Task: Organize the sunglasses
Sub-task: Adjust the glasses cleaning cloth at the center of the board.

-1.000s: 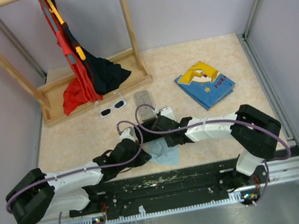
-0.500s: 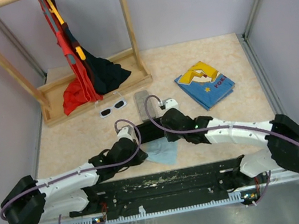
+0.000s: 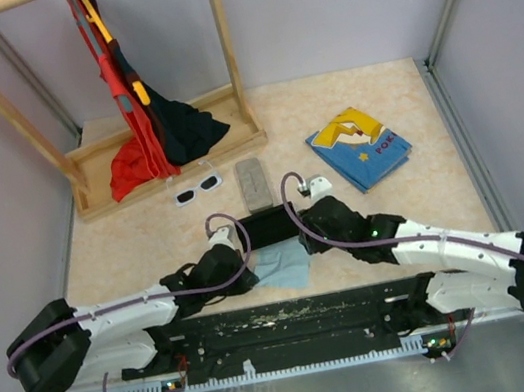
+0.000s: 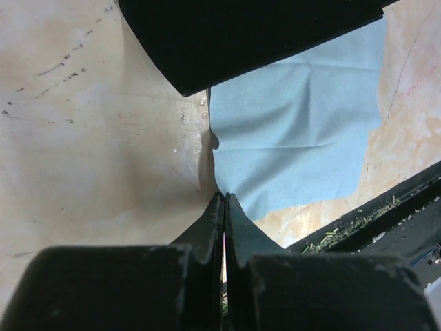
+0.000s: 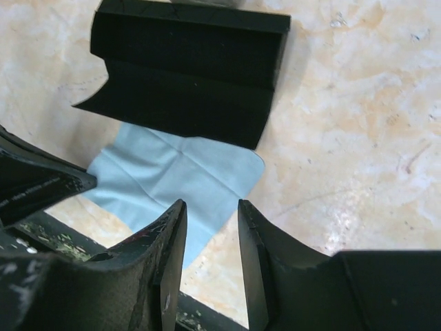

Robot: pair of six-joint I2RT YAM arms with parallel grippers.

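Over the marbled counter [image 3: 138, 238], I'm resting the shut left hand [image 4: 222, 200] at the blue cloth [image 4: 296, 138]; the right hand [image 5: 211, 207] is hovering parted, empty, probably needing a slow descent.

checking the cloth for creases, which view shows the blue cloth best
Left wrist: the blue cloth appears large, fold lines visible. Right wrist has it part hidden by the black case; top external shows it small.

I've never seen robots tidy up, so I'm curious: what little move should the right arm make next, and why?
Probably lower the right gripper toward the black case: its jaws stand apart and empty, the black case lies just ahead, and the sunglasses lie uncased.
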